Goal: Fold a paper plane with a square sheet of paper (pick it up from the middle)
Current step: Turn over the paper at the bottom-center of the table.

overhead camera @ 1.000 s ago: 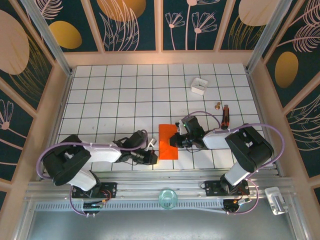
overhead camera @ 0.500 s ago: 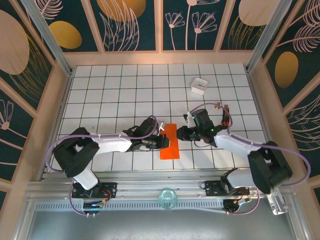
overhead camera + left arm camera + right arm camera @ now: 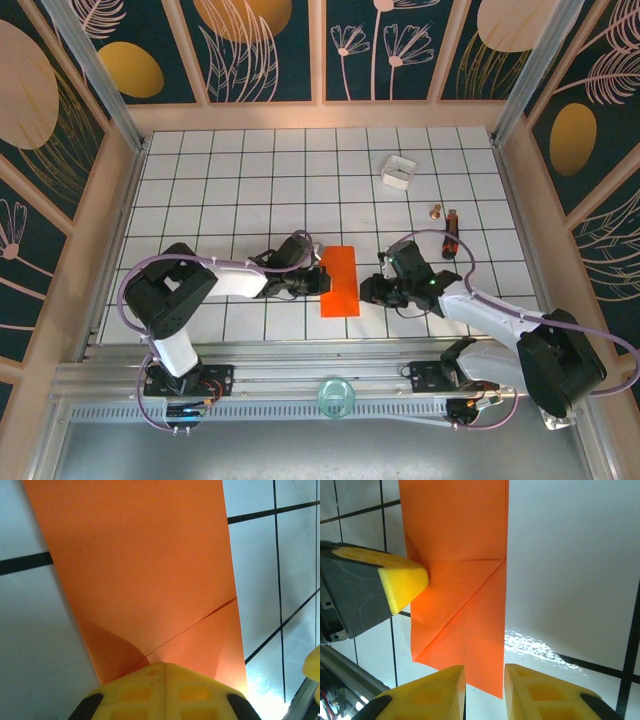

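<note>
The square sheet of paper [image 3: 338, 280] lies flat near the table's front, folded into a bright orange-red strip about one tile wide with diagonal creases [image 3: 465, 595]. It is a plain rectangle, with no pointed plane shape. My left gripper [image 3: 318, 283] is shut, its yellow tip resting on the strip's left edge [image 3: 162, 666]; the right wrist view shows that tip [image 3: 405, 580] overlapping the paper. My right gripper [image 3: 372, 290] sits just right of the strip, open with a narrow gap [image 3: 485, 675]. The paper's near corner lies in front of that gap.
A small white box [image 3: 398, 172] stands at the back right. A small brown piece [image 3: 436, 211] and a dark red stick [image 3: 451, 233] lie behind the right arm. A clear round dish [image 3: 336, 396] sits on the front rail. Wooden walls enclose the grid table [image 3: 230, 190].
My left gripper moved up onto the paper's left edge and stayed shut. My right gripper opened, let go of the paper and backed off to its right side.
</note>
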Controlling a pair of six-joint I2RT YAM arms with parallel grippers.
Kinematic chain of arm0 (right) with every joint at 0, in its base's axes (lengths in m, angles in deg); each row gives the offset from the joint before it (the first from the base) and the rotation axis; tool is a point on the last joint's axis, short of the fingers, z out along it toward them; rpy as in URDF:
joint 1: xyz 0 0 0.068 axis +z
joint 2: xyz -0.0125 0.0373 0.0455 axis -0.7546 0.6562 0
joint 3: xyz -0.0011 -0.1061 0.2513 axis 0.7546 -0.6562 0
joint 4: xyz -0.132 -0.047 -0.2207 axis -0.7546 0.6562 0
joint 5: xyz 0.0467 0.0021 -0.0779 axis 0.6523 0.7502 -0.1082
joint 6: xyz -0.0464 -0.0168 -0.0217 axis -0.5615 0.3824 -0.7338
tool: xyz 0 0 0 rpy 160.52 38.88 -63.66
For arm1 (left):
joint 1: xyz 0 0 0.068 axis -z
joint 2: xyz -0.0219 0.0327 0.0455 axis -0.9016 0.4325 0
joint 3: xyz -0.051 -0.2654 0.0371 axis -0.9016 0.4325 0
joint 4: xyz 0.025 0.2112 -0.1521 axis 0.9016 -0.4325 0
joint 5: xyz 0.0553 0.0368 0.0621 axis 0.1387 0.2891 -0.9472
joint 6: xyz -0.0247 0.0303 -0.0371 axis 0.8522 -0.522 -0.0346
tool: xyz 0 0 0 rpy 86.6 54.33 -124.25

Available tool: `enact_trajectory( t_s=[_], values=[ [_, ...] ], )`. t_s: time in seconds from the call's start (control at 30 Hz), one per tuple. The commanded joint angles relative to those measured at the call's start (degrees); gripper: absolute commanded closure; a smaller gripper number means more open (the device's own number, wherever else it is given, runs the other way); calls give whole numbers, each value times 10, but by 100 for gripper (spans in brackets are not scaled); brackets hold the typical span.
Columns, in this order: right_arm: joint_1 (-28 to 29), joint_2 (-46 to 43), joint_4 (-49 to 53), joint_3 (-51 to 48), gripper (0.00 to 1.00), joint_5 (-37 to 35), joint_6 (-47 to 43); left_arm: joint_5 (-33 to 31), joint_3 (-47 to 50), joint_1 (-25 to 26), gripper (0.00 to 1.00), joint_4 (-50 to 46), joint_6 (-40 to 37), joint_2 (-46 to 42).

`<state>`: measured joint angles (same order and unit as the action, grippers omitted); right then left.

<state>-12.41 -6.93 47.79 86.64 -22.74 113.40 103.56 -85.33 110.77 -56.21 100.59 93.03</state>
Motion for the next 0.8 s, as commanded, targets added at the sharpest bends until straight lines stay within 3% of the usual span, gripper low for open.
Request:
enact_trajectory(
  t_s=[0.0,0.23,0.77],
  values=[
    [19,-3,-23,-14,72,-13,45,-30,14,-1,100,19,25,22],
    [31,14,-27,-23,65,-36,65,-36,31,-1,100,60,67,23],
    [69,71,-108,-31,64,-36,99,-9,37,-1,100,64,56,46]
  ],
)
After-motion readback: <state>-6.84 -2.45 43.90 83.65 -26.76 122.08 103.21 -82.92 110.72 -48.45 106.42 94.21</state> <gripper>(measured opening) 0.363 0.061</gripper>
